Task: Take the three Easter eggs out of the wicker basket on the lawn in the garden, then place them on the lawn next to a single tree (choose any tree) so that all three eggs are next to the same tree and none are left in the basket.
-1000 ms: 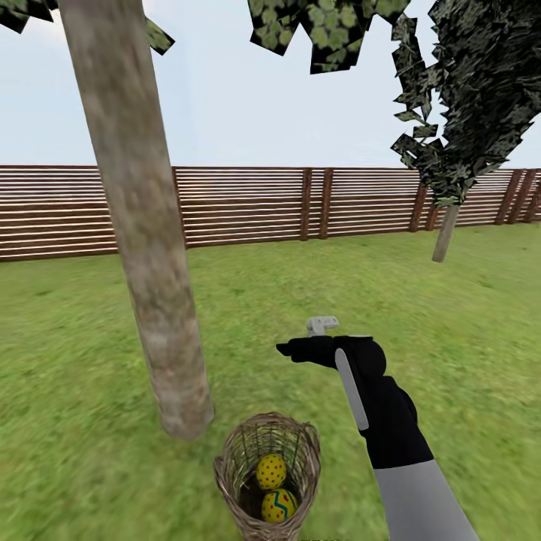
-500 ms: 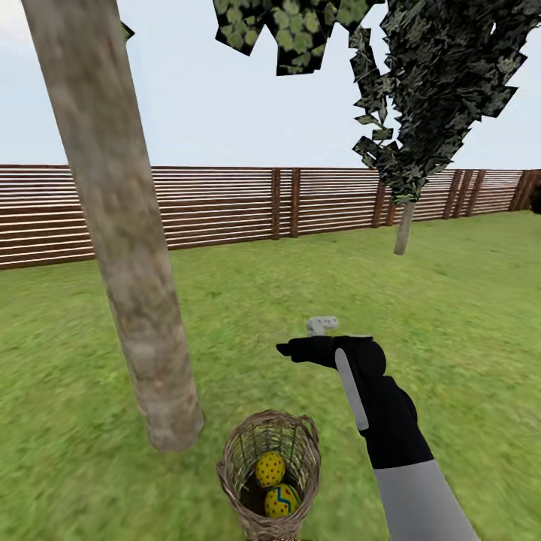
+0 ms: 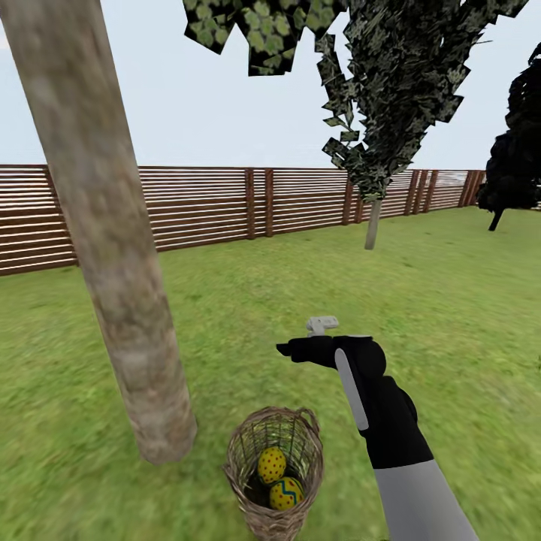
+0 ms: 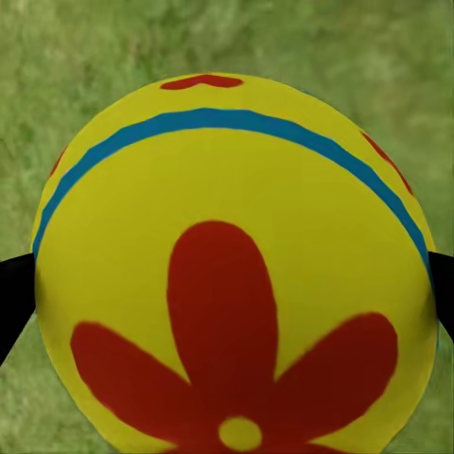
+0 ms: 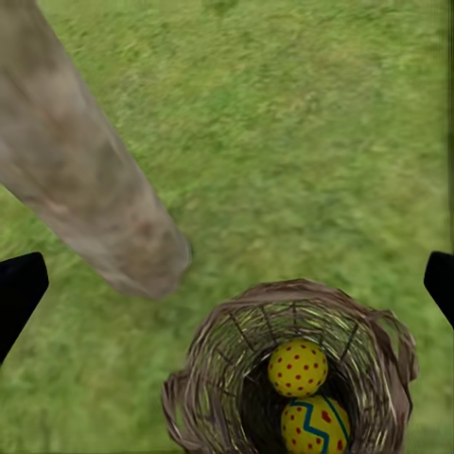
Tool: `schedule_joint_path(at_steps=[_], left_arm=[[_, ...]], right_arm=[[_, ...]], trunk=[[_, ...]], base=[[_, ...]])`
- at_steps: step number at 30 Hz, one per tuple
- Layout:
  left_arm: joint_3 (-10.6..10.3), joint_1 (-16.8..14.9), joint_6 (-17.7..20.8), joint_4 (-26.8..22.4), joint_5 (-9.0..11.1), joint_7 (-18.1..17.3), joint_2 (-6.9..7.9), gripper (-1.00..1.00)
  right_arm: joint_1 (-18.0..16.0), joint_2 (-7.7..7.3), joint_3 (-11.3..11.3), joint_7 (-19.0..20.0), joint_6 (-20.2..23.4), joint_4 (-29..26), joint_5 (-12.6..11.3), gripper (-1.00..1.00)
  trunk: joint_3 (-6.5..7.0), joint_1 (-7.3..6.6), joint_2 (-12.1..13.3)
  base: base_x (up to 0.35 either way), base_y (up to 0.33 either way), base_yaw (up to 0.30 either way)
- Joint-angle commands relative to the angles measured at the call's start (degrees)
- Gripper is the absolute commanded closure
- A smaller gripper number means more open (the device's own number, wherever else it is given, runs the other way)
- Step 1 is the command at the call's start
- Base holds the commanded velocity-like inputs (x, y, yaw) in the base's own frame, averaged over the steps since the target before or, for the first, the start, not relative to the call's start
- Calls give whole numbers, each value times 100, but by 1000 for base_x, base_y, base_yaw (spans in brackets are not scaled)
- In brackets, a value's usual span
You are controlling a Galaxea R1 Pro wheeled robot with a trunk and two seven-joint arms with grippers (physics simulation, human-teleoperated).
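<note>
Yellow fills most of the left wrist view: an egg [image 4: 232, 274] painted with a red flower, a blue stripe and a red heart sits between the left gripper's [image 4: 227, 293] two black fingertips [image 4: 14, 293], which touch its sides, so the jaws are clamped on it, with grass behind it.

In the head view the wicker basket [image 3: 239, 460] stands on the lawn [image 3: 451, 300] just beside the foot of the thick grey-brown tree [image 3: 105, 248], close to the trunk but not touching it. Two more eggs lie inside the basket, one with red dots [image 3: 271, 464] and, touching it on the nearer side, one with a blue zigzag [image 3: 286, 493].

The right arm reaches out over the grass beside the basket, and the right gripper [image 3: 297, 349] is seen from behind, pointing toward the tree. The right wrist view looks down on the basket and trunk base, with the two black fingertips [image 5: 19, 293] at opposite edges of the picture, far apart and holding nothing: the jaws are wide open.

Beyond, a brown slatted fence [image 3: 203, 203] rings the garden. A thin-trunked tree with low dark foliage [image 3: 372, 222] stands near the fence, and a black-looking conifer [image 3: 515, 158] stands further off at the right.
</note>
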Motion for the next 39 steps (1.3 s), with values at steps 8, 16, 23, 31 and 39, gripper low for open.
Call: schedule_joint_path(at_steps=[8, 16, 23, 31, 39], left_arm=[[19, -4, -41, 301, -26, -71, -2, 100], [19, -4, -235, 326, -33, -42, -2, 100], [193, -10, -234, 476, -33, -18, -6, 100], [273, -11, -224, 494, -39, -13, -129, 100], [274, -11, -241, 490, -35, 83, -215, 100]], right_arm=[[-6, 3, -1, -6, 26, -2, -21, -100], [-6, 3, -7, -7, 26, -2, -20, -100], [-6, 3, -2, -8, 26, -2, -20, -100], [-6, 3, 0, -9, 26, -2, -20, -100], [22, 3, 5, -6, 26, -166, -20, -100]], trunk=[[-7, 1, -4], [-7, 1, -4], [-7, 1, -4], [-25, 23, -44], [-168, 198, -365]], base=[[-16, 322, -121], [148, 272, -3], [33, 36, 0], [1, 1, 0], [0, 0, 0]])
